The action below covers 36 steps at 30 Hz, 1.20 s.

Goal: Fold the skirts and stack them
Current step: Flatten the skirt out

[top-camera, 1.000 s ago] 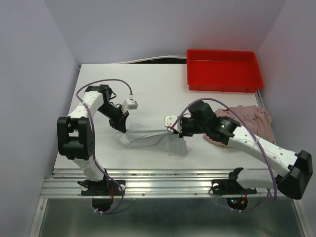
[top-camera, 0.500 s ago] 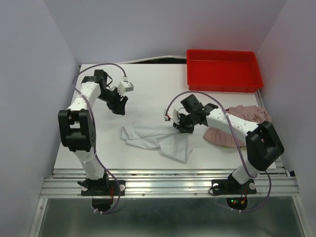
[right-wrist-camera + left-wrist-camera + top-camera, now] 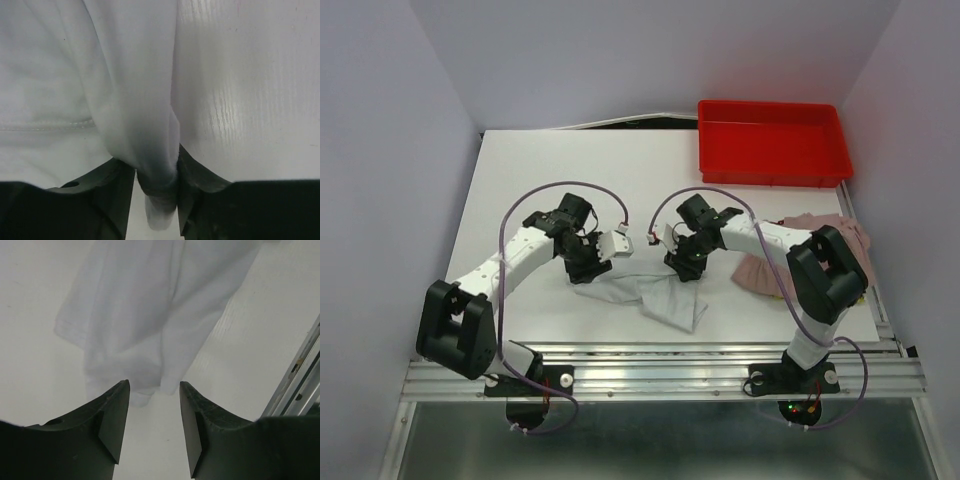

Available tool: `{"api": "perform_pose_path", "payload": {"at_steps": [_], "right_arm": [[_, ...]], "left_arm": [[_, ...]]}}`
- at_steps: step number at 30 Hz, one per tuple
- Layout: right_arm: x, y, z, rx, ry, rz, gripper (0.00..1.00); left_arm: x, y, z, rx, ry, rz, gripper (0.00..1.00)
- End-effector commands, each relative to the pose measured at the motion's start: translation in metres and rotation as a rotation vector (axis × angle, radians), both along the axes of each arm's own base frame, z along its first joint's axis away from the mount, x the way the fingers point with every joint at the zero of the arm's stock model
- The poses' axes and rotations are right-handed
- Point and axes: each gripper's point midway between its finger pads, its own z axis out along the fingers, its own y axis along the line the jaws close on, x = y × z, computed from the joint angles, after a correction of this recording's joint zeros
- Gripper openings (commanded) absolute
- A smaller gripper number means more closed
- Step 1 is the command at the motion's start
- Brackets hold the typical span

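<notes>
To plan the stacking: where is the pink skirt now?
In the top view, the pink skirt lies at the table's right side, just nearer than the red tray, partly under the right arm.

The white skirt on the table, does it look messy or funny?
The pale grey-white cloth skirt lies crumpled and bunched, not flat, with one fold pinched in the right end effector. The left end effector is open at its edge.
</notes>
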Motion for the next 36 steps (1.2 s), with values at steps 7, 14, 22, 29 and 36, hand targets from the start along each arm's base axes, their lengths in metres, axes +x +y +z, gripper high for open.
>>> {"api": "perform_pose_path", "payload": {"at_steps": [7, 14, 22, 29, 36], "right_arm": [[0.02, -0.009, 0.018, 0.02, -0.036, -0.045, 0.54], [0.021, -0.016, 0.018, 0.006, -0.048, -0.054, 0.52], [0.024, -0.017, 0.017, 0.009, -0.043, -0.064, 0.53], [0.025, -0.017, 0.014, 0.005, -0.031, -0.078, 0.64], [0.028, -0.021, 0.01, -0.011, -0.031, -0.092, 0.57]], "left_arm": [[0.023, 0.003, -0.031, 0.123, -0.072, 0.02, 0.47], [0.013, 0.003, -0.04, 0.144, -0.01, -0.051, 0.4], [-0.007, 0.008, -0.037, 0.149, 0.04, -0.106, 0.48], [0.002, 0.024, -0.063, 0.254, 0.019, -0.082, 0.47], [0.008, 0.029, -0.072, 0.288, 0.006, -0.081, 0.26]]}}
